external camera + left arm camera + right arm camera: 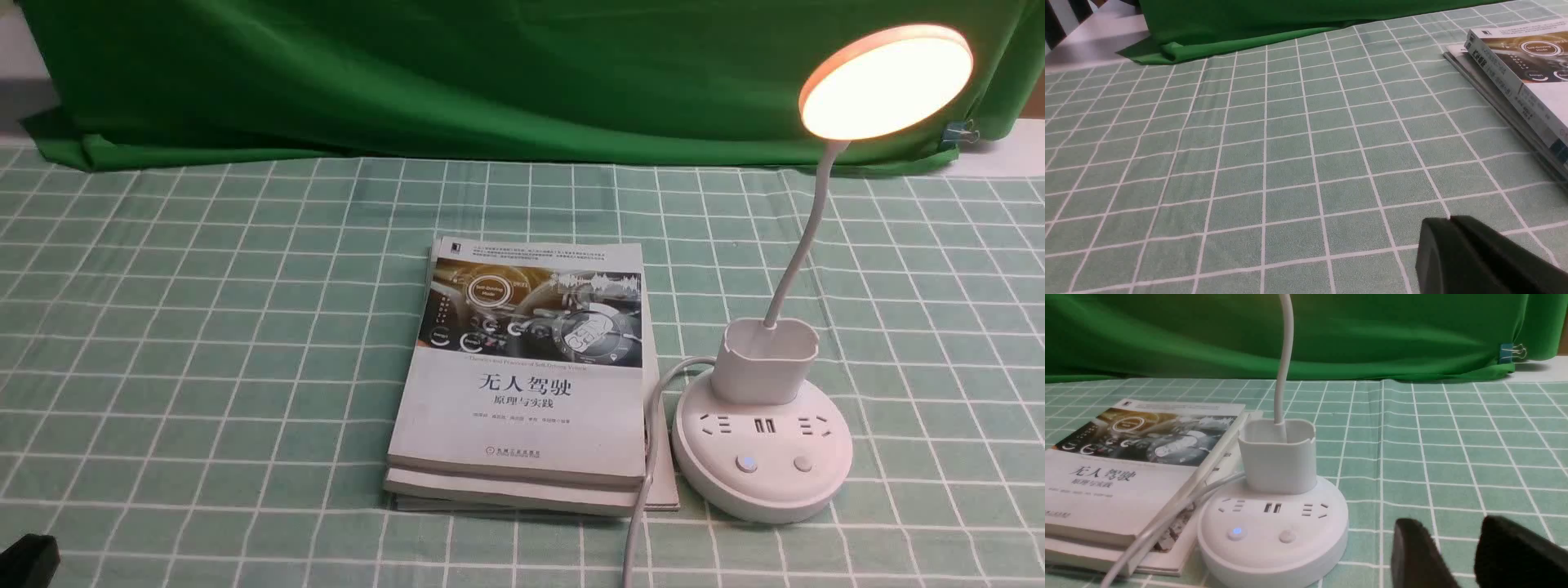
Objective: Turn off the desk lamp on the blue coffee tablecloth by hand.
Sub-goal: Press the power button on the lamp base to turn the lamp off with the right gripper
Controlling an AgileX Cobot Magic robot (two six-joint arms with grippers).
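The blue coffee tablecloth [204, 327] covers the desk under both sets of fingers. The desk lamp [763, 441] stands on it with its disc head [886, 82] glowing. The stack of books [522, 376] lies on the far side of the lamp from your right fingers [1419, 555]. So the round base [1274, 539] sits between them and the books, near the fingers but not touching.

Press straight down and lightly so the base neither slides nor tips. Bringing the fingers together first would likely give you one blunt tip. Of the two buttons, you cannot tell whether the glowing button [1235, 531] or the unlit button [1287, 536] governs the light, so watch the head as you press.

Your right fingers stand apart with a clear gap, holding nothing. Your left fingers [1466, 253] lie together, empty, well away from the lamp.
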